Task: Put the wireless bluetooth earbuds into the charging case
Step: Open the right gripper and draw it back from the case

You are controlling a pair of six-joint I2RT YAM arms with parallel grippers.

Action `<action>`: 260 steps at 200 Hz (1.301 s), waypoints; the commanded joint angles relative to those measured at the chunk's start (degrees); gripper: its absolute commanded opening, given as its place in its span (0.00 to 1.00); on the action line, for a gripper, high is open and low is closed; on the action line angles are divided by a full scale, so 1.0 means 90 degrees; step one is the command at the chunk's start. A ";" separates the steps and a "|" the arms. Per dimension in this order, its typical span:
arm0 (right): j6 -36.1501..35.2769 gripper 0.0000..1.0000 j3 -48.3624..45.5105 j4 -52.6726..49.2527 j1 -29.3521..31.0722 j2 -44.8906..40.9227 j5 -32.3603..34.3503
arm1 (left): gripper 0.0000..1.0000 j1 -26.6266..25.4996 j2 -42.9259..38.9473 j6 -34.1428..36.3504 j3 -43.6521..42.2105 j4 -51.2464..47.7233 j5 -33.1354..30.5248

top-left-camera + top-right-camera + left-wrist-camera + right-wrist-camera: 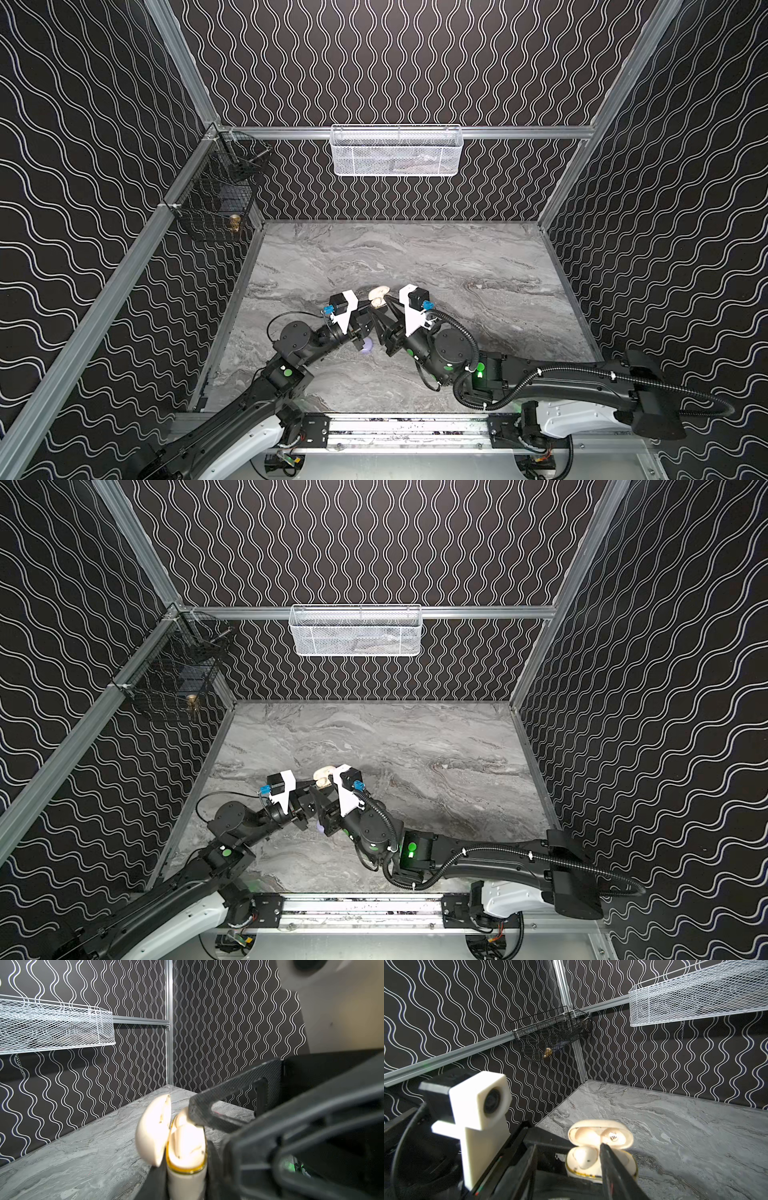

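My left gripper [186, 1181] pinches the charging case [583, 1134] while my parted right gripper [385, 311] touches an earbud [181, 1115], which may cling and lift out as I retreat.

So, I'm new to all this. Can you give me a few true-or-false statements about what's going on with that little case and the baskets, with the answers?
1. The charging case has its lid open. True.
2. The case lies loose on the table with nothing holding it. False: the left jaws are shut on its base.
3. One earbud already sits in the case. True, as the right wrist view shows.
4. The white mesh basket stands on the table. False: it hangs from the rail on the back wall, well above the marble table.
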 commanded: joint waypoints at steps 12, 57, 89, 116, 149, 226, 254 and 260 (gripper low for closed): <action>-0.0018 0.53 0.0217 -0.0516 0.0094 -0.0463 0.0288 | 0.00 -0.0011 0.0023 0.0228 -0.0017 0.0458 0.0231; 0.0461 0.49 0.1368 -0.3063 -0.0232 -0.1114 0.0635 | 0.00 -0.0009 0.0260 0.0853 0.0065 0.0327 0.1325; 0.1089 0.48 0.1862 -0.4648 -0.1874 -0.1020 -0.1409 | 0.00 -0.0107 0.0502 0.1056 0.0192 0.0253 0.1869; 0.1059 0.46 0.1947 -0.5079 -0.2594 -0.0591 -0.2802 | 0.00 -0.0251 0.0527 0.1230 0.0193 0.0158 0.1928; 0.0765 0.46 0.1960 -0.4956 -0.2619 -0.0146 -0.3912 | 0.00 -0.0369 0.0708 0.1334 0.0316 0.0030 0.1942; 0.0692 0.44 0.1562 -0.4847 -0.2583 -0.0226 -0.4610 | 0.00 -0.0402 0.0767 0.1302 0.0320 0.0010 0.1225; 0.0827 0.42 0.1488 -0.5082 -0.2558 -0.0415 -0.4630 | 0.00 -0.0409 0.0665 0.1310 0.0316 -0.0047 0.0948; 0.0882 0.41 0.1436 -0.5106 -0.2559 -0.0459 -0.4680 | 0.00 -0.0407 0.0643 0.1317 0.0321 -0.0050 0.0901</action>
